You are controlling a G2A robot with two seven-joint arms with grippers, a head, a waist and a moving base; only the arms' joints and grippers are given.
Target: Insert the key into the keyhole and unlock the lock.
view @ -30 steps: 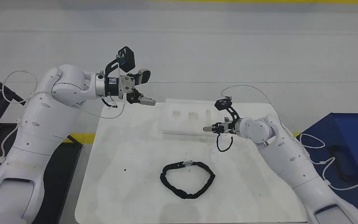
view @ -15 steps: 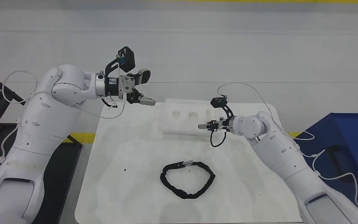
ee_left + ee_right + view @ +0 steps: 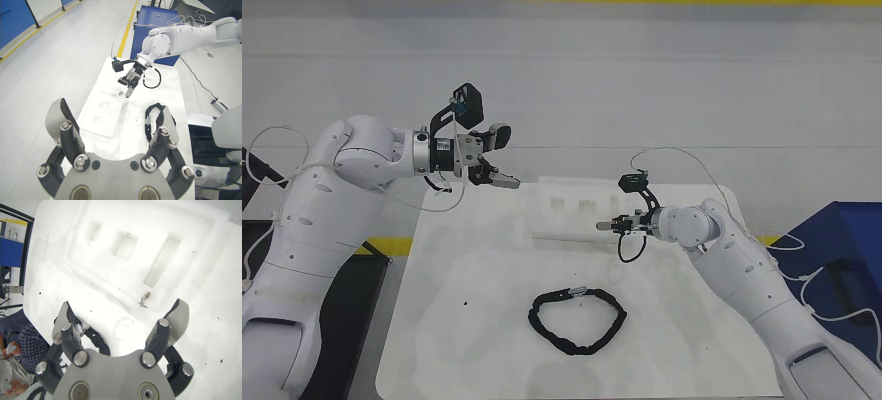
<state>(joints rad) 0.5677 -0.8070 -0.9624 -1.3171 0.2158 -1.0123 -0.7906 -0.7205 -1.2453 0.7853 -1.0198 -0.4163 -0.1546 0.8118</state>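
Key: small silver metal key [image 3: 143, 301] propped upright, seemingly for grasping.
Right gripper [image 3: 122, 306]: fingers wide, just beside it.
Left gripper [image 3: 113, 106]: fingers wide.

black lock [image 3: 562, 296] lies on table [image 3: 462, 300]; right gripper [image 3: 604, 226] over foam tray [image 3: 562, 205] edge.

- Bright light is cast from overhead; faint, soft shadows are thrown beneath the right tool [image 3: 123, 302].
- The white surface [image 3: 208, 332] ahead of it is washed out by glare.
- Straight lines are bent at the wrist views' edges.
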